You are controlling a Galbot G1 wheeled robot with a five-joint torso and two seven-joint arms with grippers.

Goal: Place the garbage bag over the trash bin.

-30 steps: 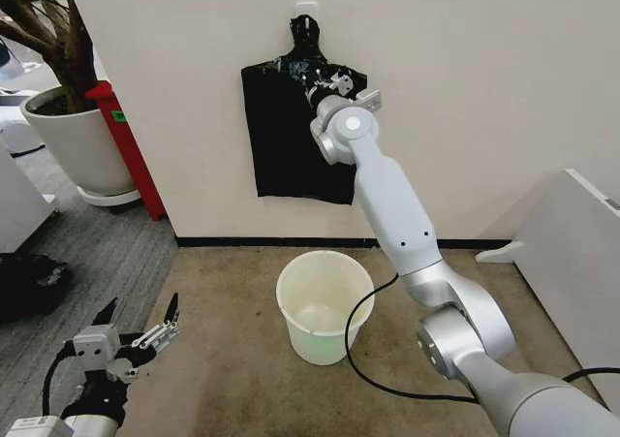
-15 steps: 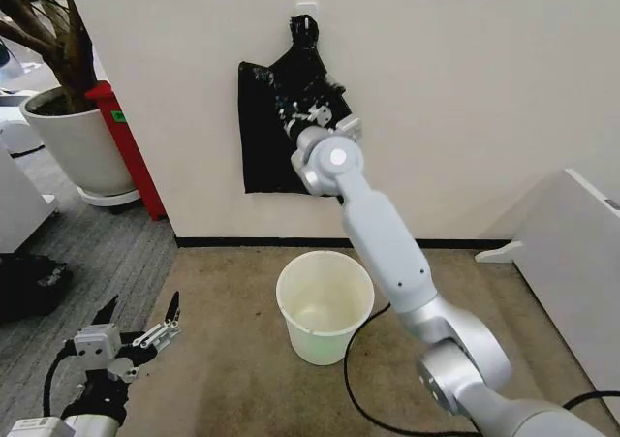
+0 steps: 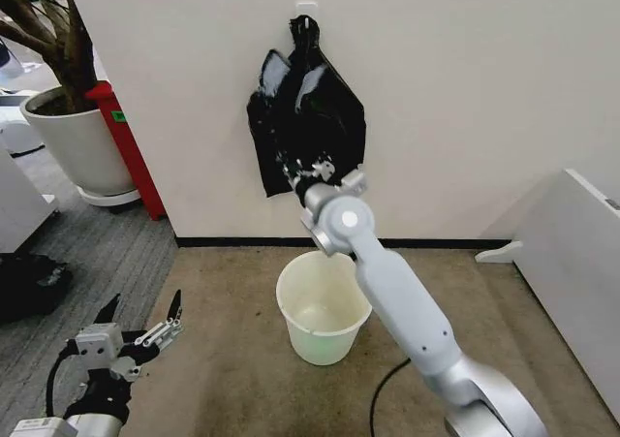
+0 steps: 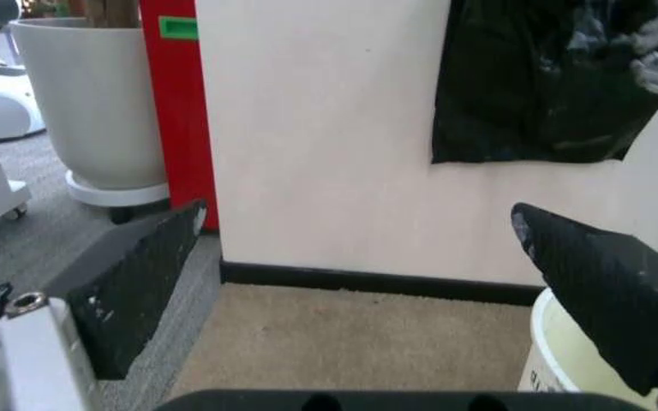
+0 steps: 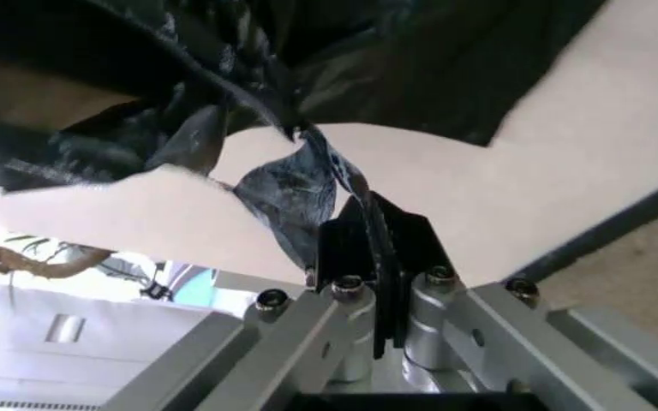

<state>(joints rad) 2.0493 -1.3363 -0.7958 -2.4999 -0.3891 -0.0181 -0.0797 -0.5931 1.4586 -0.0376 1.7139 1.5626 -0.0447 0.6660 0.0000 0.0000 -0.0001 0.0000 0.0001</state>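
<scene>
The left gripper (image 3: 139,319) is hanging low near the robot's base with its fingers spread apart, gripping nothing. Farther ahead, the trash bin (image 3: 324,306) is standing upright on the carpet (image 3: 223,311) just before the wall (image 3: 465,88). Beyond it, the right gripper (image 3: 308,177) is pinching the side of the garbage bag (image 3: 308,117), which is dangling from a hook (image 3: 306,9) on the wall above the bin

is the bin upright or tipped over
Upright: the trash bin stands on the carpet, open mouth up, nothing visible inside.
</scene>
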